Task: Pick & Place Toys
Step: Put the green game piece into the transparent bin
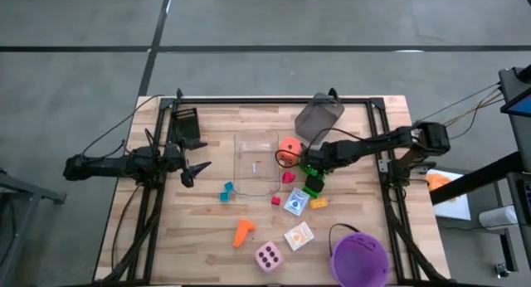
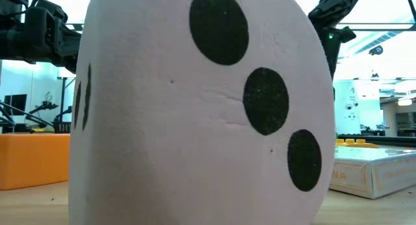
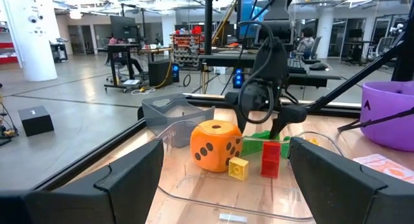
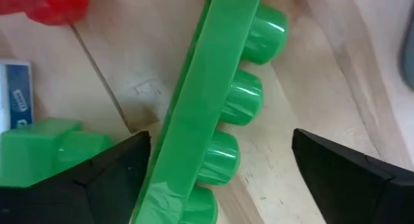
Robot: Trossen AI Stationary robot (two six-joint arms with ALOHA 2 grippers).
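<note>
From above, the right end effector (image 1: 309, 164) is reaching in over the wooden worktop (image 1: 199, 229) and hanging just above a long green brick (image 1: 311, 172), which is lying beside the clear tray (image 1: 255, 162) with the orange die (image 1: 289, 148) just beyond the fingers and a second green brick (image 1: 313, 186) on the near side of them; the left end effector (image 1: 192, 171) is waiting well apart on the far side of the tray, fingers spread wide, so the right arm is plainly the nearer one. At table level, the pink die (image 2: 201, 108) is filling nearly the whole scene, and bits of dark arm are showing on either side of it, so nothing of the grasp is readable there. From the left wrist, the right arm is coming down behind the orange die (image 3: 215, 145), with a yellow brick (image 3: 238, 167) and a red brick (image 3: 270, 158) standing close by it. From the right wrist, the long green brick (image 4: 207, 114) is lying directly under the open fingers, its long axis running lengthwise between them, studs facing one finger, and neither finger is touching it. I'd judge the coming move is depending on that alignment: the fingers are looking set to close across the brick's narrow width.
</note>
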